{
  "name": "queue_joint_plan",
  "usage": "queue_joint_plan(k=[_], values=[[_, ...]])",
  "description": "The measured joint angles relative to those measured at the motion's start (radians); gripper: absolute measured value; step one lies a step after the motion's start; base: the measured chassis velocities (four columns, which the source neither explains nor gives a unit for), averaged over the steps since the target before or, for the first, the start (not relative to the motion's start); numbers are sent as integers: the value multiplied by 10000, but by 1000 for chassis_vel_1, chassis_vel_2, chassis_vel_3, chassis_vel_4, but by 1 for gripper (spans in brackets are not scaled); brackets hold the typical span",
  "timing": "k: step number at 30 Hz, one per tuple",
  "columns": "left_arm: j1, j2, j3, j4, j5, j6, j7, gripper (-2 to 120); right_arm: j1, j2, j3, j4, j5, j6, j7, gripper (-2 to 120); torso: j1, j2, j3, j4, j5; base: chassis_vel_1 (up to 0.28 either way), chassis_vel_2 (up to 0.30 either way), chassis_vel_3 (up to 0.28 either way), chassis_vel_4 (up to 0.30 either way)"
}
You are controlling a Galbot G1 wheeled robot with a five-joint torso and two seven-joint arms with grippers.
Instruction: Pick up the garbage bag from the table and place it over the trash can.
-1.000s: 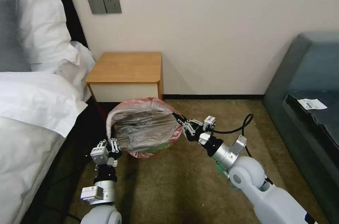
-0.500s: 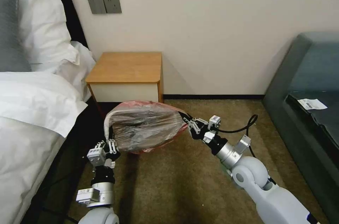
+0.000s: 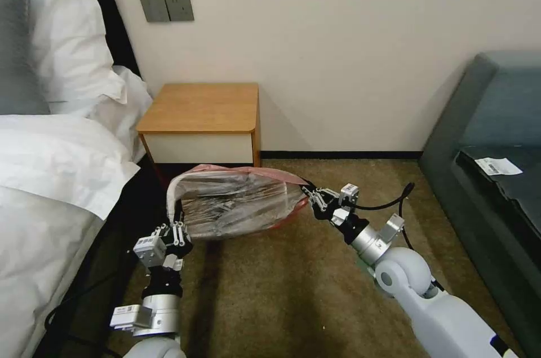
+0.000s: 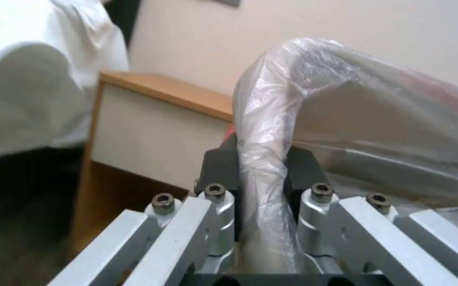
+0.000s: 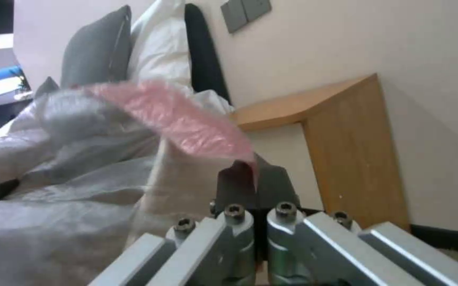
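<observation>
Brown carpet lies under my arms, in front of the table [image 3: 203, 107]. My left gripper [image 3: 177, 217] is closed on one edge of the garbage bag [image 3: 236, 203], my right gripper [image 3: 309, 191] pinches the opposite pink edge. Between them the bag hangs stretched above the floor.

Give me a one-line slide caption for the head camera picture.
Left hand and right hand stretch the garbage bag open in front of the table.
</observation>
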Motion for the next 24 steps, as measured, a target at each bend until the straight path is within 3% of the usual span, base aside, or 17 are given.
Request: queue_joint_plan(k=[6,16,20,22,24], values=[[321,10,643,-300,-367,231,113,11,353,175,-70,-354,-61,1,-167,0,-1,0,0,1,0,0,0,0,0],[360,31,843,-695,-814,343,75,11,308,306,-76,-641,-247,80,-291,0,-1,0,0,0,0,0,0,0,0],[114,-64,646,-1011,-1516,513,26,11,227,424,-102,-593,-234,109,-315,0,-1,0,0,-1,0,0,0,0,0],[-105,-109,428,-1296,-2544,739,-41,11,141,585,-173,-188,589,-12,-138,0,-1,0,0,0,0,0,0,0,0],[-172,-132,372,-1398,-2844,803,-64,11,117,675,-204,-22,867,-81,6,0,-1,0,0,0,-1,0,0,0,0]])
